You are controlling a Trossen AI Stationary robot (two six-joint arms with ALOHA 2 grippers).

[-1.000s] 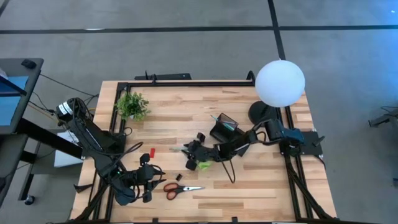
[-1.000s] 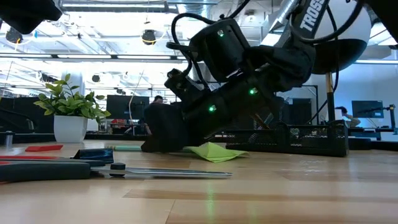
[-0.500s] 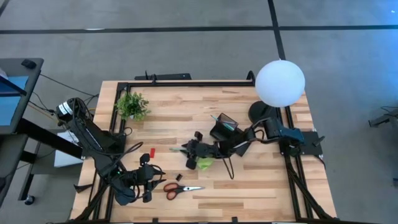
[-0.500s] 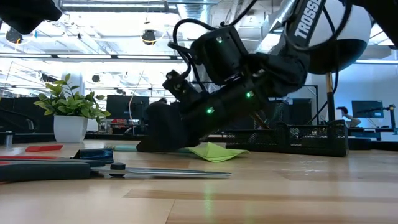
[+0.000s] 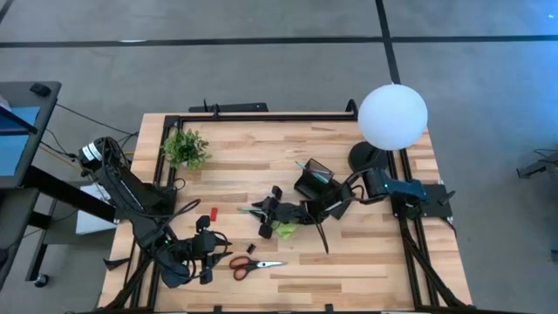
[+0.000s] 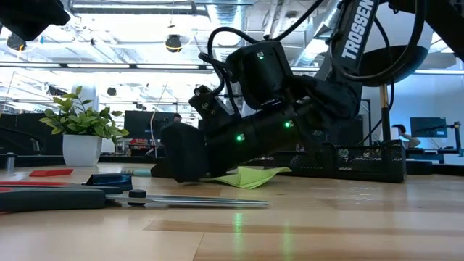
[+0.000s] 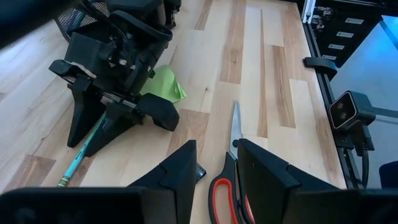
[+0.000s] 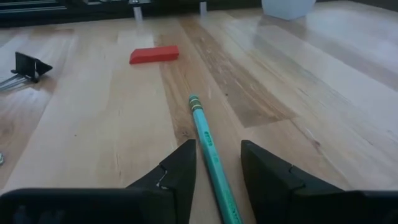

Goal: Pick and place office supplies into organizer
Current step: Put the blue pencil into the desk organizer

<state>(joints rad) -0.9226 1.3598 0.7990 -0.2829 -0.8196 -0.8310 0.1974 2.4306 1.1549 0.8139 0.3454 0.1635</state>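
- The teal pencil (image 8: 208, 144) is straddled at frame centre by the right gripper's (image 5: 259, 210) parted jaws; it is not pinched yet.
- The lime sticky-note pad (image 6: 250, 176) is half hidden beneath that gripper.
- The left gripper (image 7: 214, 167), jaws apart and empty, is seen above the red-handled scissors (image 5: 253, 264) at lower left.
- The organizer (image 5: 313, 182) is partly covered by the arm.

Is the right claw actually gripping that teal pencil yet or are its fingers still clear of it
Not yet. In the right wrist view the teal pencil runs between the right claw's fingers, with slim gaps showing beside it.
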